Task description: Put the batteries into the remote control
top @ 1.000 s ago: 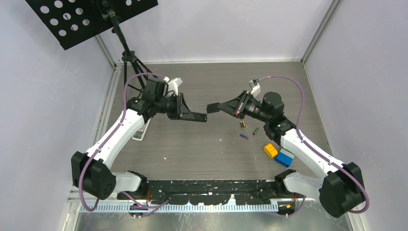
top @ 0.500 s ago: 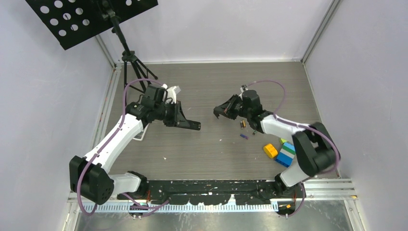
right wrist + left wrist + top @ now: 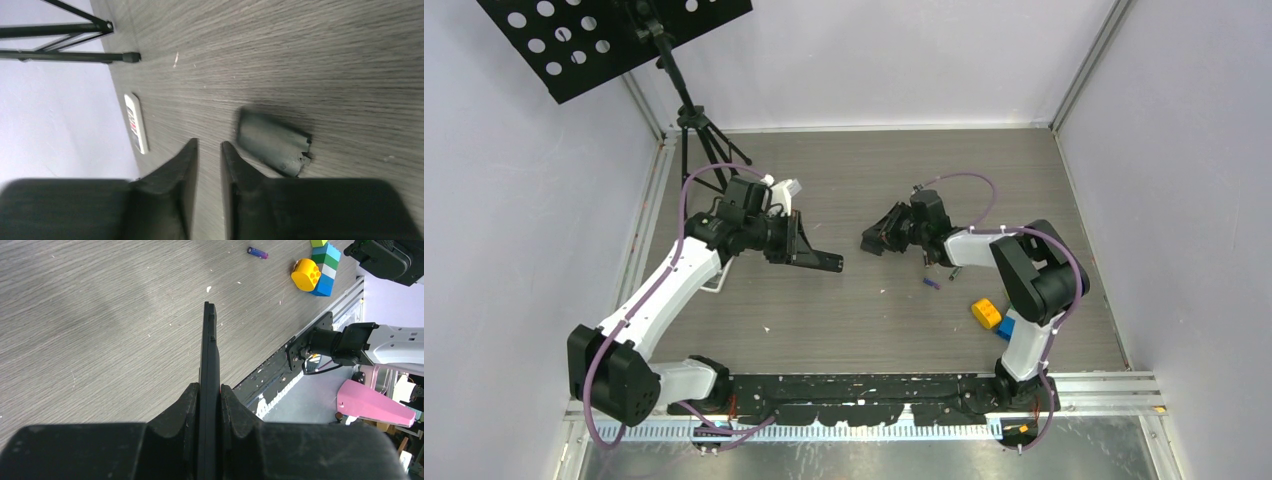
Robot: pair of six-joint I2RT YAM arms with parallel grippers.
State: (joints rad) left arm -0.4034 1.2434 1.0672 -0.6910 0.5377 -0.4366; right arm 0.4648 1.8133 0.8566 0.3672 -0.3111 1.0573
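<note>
Black remote control (image 3: 209, 335) found clamped edge-on in the left hand (image 3: 209, 388), pointing out over the grey wood-grain worktop (image 3: 100, 300). Right hand (image 3: 208, 146) seen low over the worktop, parted by only a narrow gap with nothing in it, a dark cover-like piece (image 3: 272, 142) lying just beside its tip. Purple-blue battery (image 3: 257, 252) noted loose on the worktop near the yellow block (image 3: 306, 274) and the stacked coloured blocks (image 3: 325, 262), well apart from the remote control.

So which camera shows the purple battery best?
The left wrist view: the purple battery lies in plain sight there. The top view shows it only as a tiny speck; the right wrist view misses it.
</note>
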